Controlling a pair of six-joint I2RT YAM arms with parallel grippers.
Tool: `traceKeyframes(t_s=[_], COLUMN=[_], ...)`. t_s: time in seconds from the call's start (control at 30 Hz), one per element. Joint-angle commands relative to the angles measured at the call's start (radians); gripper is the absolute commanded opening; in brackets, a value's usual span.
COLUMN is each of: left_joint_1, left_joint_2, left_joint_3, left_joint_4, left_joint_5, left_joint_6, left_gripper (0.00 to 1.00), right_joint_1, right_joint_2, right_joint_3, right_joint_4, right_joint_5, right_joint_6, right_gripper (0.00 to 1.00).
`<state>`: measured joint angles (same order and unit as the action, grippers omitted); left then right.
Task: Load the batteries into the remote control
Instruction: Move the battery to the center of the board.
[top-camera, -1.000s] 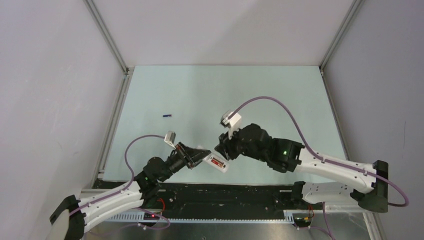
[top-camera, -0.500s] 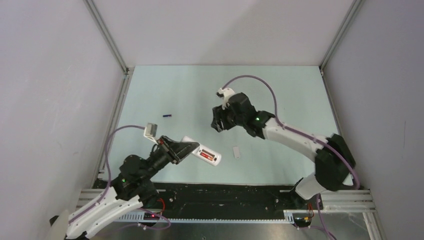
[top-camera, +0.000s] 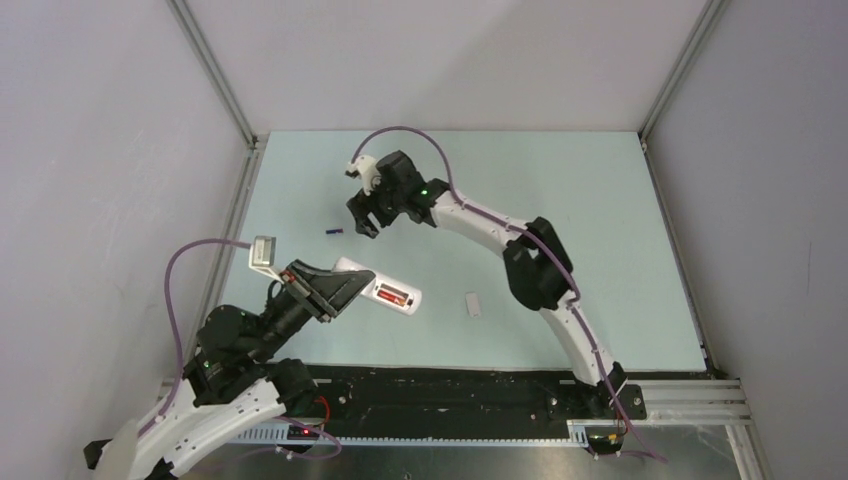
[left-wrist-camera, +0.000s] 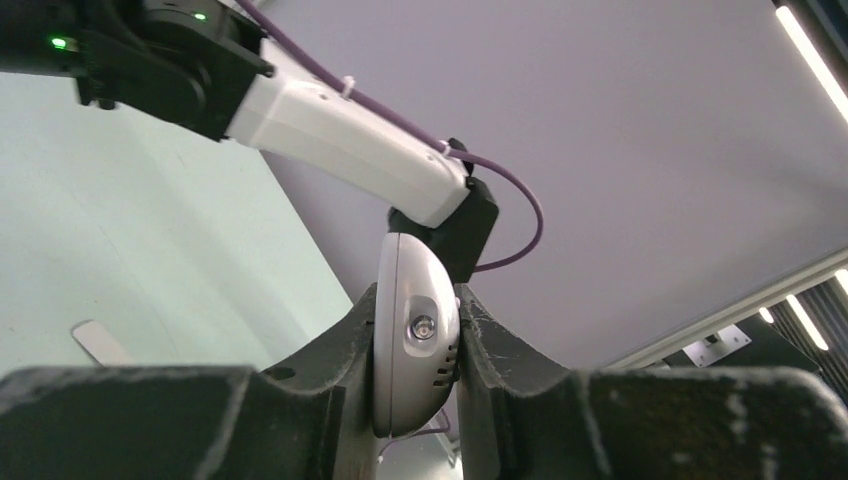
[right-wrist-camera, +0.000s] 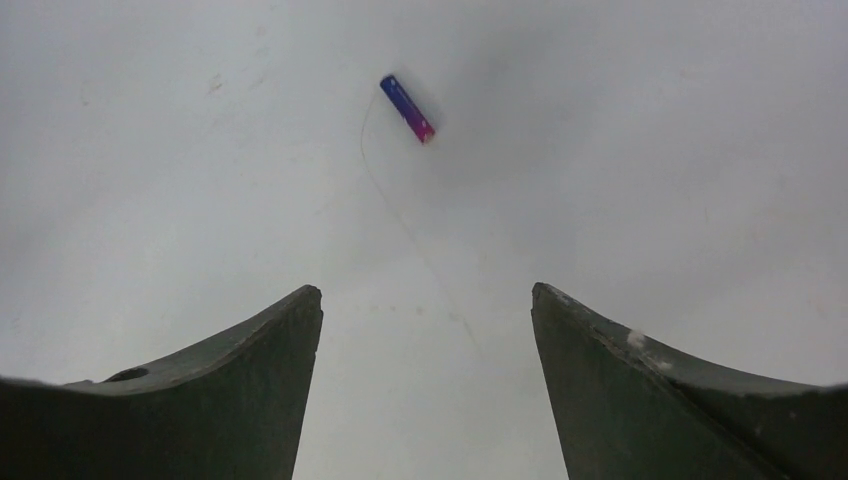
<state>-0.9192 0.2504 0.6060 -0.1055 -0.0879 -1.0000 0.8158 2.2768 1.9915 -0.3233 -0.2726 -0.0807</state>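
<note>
My left gripper (top-camera: 345, 287) is shut on the white remote control (top-camera: 385, 291) and holds it above the table, back side up. The red-orange battery (top-camera: 391, 295) lies in its open bay. In the left wrist view the remote's end (left-wrist-camera: 415, 340) is clamped between my fingers. My right gripper (top-camera: 362, 222) is open and empty, reaching far left, just right of the dark blue battery (top-camera: 335, 232) on the table. In the right wrist view that battery (right-wrist-camera: 406, 108) lies ahead of the open fingers, apart from them.
A small white cover plate (top-camera: 473, 304) lies flat on the pale green table, right of the remote; it also shows in the left wrist view (left-wrist-camera: 96, 342). Metal frame posts and grey walls bound the table at left, back and right.
My right arm has swung from beside the remote far to the left and back, ending open next to the blue battery. My left arm has drawn the remote back to the left.
</note>
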Motion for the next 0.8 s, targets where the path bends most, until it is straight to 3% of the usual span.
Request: traceKeyframes(t_s=[0.0, 0.23, 0.4, 0.5, 0.67, 0.77], left_joint_1=[-0.003, -0.001, -0.001, -0.001, 0.0, 0.0], left_joint_2=[-0.003, 0.014, 0.025, 0.023, 0.02, 0.024], left_joint_3=[0.034, 0.034, 0.036, 0.035, 0.032, 0.031], left_joint_4=[-0.037, -0.042, -0.042, -0.042, -0.042, -0.042], left_joint_5=[-0.043, -0.045, -0.039, -0.041, -0.042, -0.038], left_joint_6=[0.059, 0.072, 0.076, 0.075, 0.077, 0.073], left_gripper=[0.0, 0.01, 0.01, 0.01, 0.02, 0.02], right_joint_1=[0.009, 0.014, 0.028, 0.023, -0.009, -0.031], right_joint_2=[0.133, 0.212, 0.337, 0.383, 0.385, 0.387], right_joint_3=[0.192, 0.226, 0.453, 0.538, 0.523, 0.49], right_joint_4=[-0.076, 0.069, -0.022, -0.036, 0.008, 0.069], right_joint_5=[-0.047, -0.155, -0.167, -0.182, -0.199, -0.233], right_joint_6=[-0.166, -0.23, -0.194, -0.106, 0.096, 0.233], right_gripper=[0.82, 0.88, 0.91, 0.92, 0.93, 0.99])
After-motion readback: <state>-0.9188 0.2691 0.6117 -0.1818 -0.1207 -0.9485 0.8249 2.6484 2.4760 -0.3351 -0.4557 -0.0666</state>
